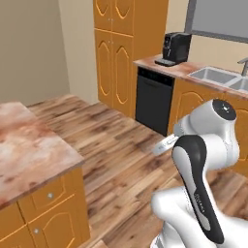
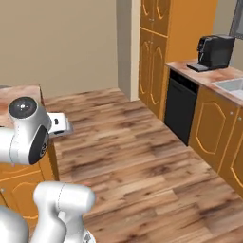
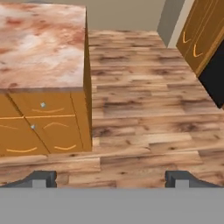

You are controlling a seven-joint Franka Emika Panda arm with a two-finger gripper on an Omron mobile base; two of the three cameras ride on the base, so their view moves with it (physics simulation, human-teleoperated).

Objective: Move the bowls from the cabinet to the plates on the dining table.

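The dining table is the marbled reddish-brown and white top on an orange cupboard base, at the left of the left base view; this corner of it is bare. The hand view shows the dining table at upper left, with its knobbed doors below. My gripper is open, its two dark fingertips wide apart with nothing between them, hanging over the wooden floor beside the table's corner. The white hand sticks out from the folded arm. The bowls and the plates are out of view.
A tall orange unit with arched-panel doors, all shut, stands at the back wall. Right of it are a black dishwasher, a counter with a black coffee machine and a steel sink. Wooden floor lies between them and the table.
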